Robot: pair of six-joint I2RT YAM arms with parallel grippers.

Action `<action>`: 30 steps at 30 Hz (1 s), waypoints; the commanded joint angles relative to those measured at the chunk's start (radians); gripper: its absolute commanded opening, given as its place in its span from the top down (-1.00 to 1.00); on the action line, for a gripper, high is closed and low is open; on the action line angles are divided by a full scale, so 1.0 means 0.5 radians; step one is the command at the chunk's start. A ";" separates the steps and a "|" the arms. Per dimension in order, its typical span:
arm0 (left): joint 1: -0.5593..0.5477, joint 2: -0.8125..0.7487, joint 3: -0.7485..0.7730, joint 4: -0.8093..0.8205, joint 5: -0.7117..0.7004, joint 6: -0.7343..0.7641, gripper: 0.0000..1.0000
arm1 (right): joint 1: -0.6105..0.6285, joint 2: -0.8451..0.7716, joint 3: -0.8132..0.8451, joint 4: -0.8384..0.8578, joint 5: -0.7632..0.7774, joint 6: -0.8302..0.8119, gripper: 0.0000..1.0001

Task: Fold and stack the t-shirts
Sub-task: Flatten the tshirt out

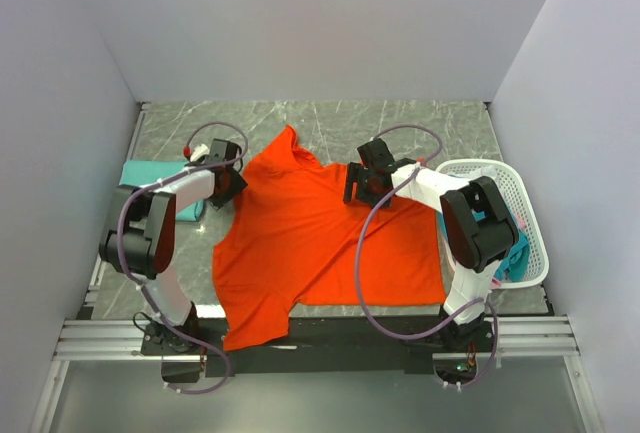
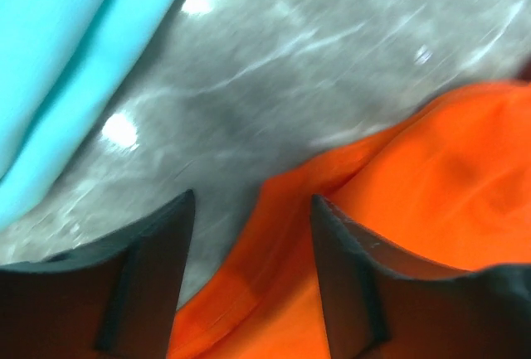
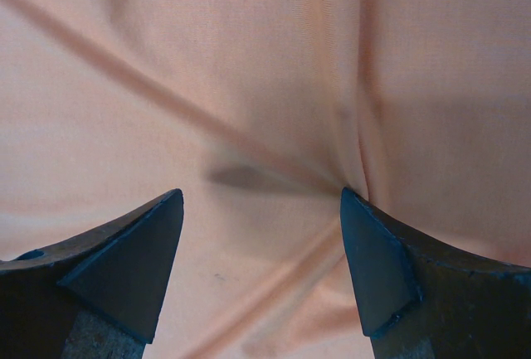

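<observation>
A bright orange-red t-shirt (image 1: 320, 243) lies spread on the table, its lower left corner hanging over the near edge. My left gripper (image 1: 226, 181) is open at the shirt's left sleeve edge; the left wrist view shows the orange hem (image 2: 274, 243) between the open fingers (image 2: 162, 268). My right gripper (image 1: 362, 185) is open and low over the shirt's upper right part; the cloth (image 3: 265, 85) fills the right wrist view and looks pale there. A folded teal t-shirt (image 1: 150, 175) lies at the far left, also in the left wrist view (image 2: 58, 60).
A white lattice basket (image 1: 515, 203) stands at the right with teal cloth (image 1: 515, 253) in it. The table (image 1: 330, 118) is grey marble-patterned. White walls close in on the left, back and right. A metal rail (image 1: 320, 338) runs along the near edge.
</observation>
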 commanded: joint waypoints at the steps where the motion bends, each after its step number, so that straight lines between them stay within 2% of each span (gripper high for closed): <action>1: 0.006 0.111 0.095 0.026 0.050 0.061 -0.14 | -0.012 -0.039 -0.063 -0.136 0.017 -0.022 -0.66; 3: 0.006 0.150 0.107 0.023 0.053 0.079 0.01 | -0.012 -0.032 -0.057 -0.136 -0.026 -0.022 -0.66; 5: 0.006 0.172 0.125 0.023 0.050 0.095 0.28 | -0.012 -0.029 -0.054 -0.136 -0.032 -0.025 -0.66; 6: 0.006 0.178 0.132 0.027 0.053 0.101 0.51 | -0.009 -0.029 -0.057 -0.133 -0.029 -0.022 -0.65; 10: 0.006 0.194 0.150 0.017 0.004 0.125 0.98 | -0.012 -0.042 -0.063 -0.127 -0.023 -0.022 -0.65; 21: 0.018 0.203 0.279 -0.231 -0.394 0.067 0.99 | -0.012 -0.085 -0.103 -0.102 -0.038 -0.025 -0.65; 30: 0.113 0.237 0.337 -0.332 -0.520 -0.003 0.99 | 0.050 -0.088 0.008 -0.087 -0.081 -0.062 -0.66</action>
